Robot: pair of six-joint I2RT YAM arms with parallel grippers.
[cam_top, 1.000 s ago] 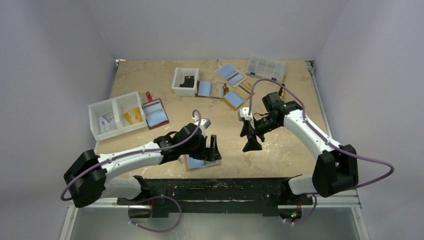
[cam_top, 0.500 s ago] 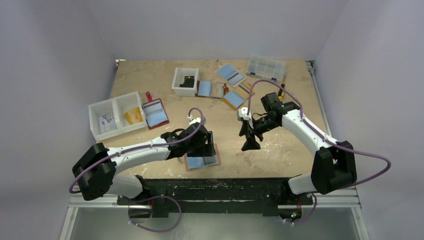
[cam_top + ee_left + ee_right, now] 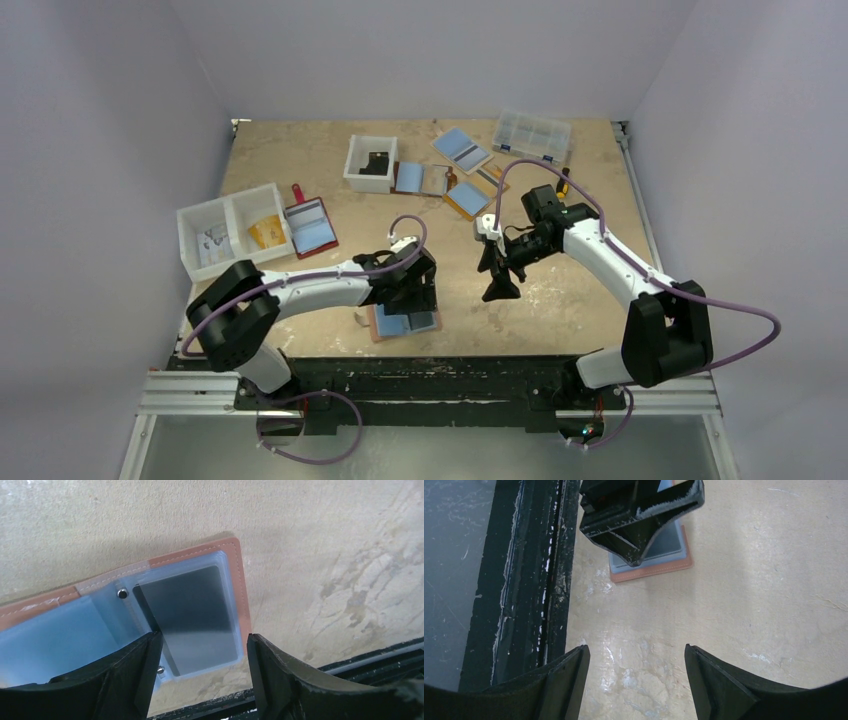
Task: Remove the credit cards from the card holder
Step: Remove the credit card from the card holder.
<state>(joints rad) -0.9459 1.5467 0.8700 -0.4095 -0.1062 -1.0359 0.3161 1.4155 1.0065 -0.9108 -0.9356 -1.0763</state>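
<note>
- Open card holder [image 3: 45, 604]: tan-brown bifold, flat at the near edge of the worktop [image 3: 290, 150], left of its middle.
- Its pockets: the right half holds a dark grey card [image 3: 187, 610] under a clear sleeve. The left half holds a light blue card [image 3: 50, 640]. Both are seated in their pockets.
- State, left end effector [image 3: 202, 637]: fingers spread, one on each side of the dark grey card's near end, low over the right half, nothing pinched.
- State, right end effector [image 3: 635, 650]: fingers spread over bare worktop, right of the card holder and apart from it, holding nothing.
- By the left edge, white two-compartment bin [image 3: 236, 225]: orange-yellow item [image 3: 267, 232] in the right compartment, small pale bits [image 3: 212, 243] in the left.
- Toward the far edge, small white box [image 3: 365, 184]: dark object [image 3: 377, 162] inside, kind not clear.
- Near the far right corner, clear divided organizer [image 3: 532, 136]: contents too small to make out.
- Beside the bin, dark red wallet [image 3: 310, 228]: open, pale blue insert [image 3: 316, 235] showing.
- Lettering on any item: too small to read.
</note>
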